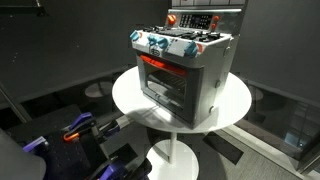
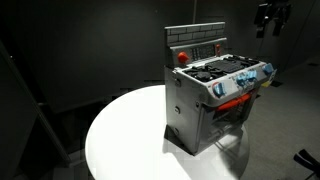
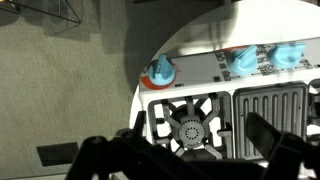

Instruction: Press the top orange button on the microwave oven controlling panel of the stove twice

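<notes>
The silver-grey toy stove [image 1: 185, 70] stands on a round white table in both exterior views [image 2: 215, 100]. Its oven door has a red [image 1: 160, 72] handle. The grey upright back panel [image 1: 205, 20] carries an orange-red button at one end [image 1: 172, 19], which also shows in an exterior view [image 2: 182, 57]. My gripper [image 2: 272, 18] hangs high above the front side of the stove, apart from it. In the wrist view its dark fingers [image 3: 190, 150] are spread open and empty over a burner [image 3: 187, 128], with the blue-white knobs [image 3: 160, 72] beyond. The panel is out of the wrist view.
The white table [image 1: 130, 95] has bare surface around the stove [image 2: 120, 130]. Blue and orange gear [image 1: 80, 130] sits low beside the table. Dark curtains and a dark floor surround the scene.
</notes>
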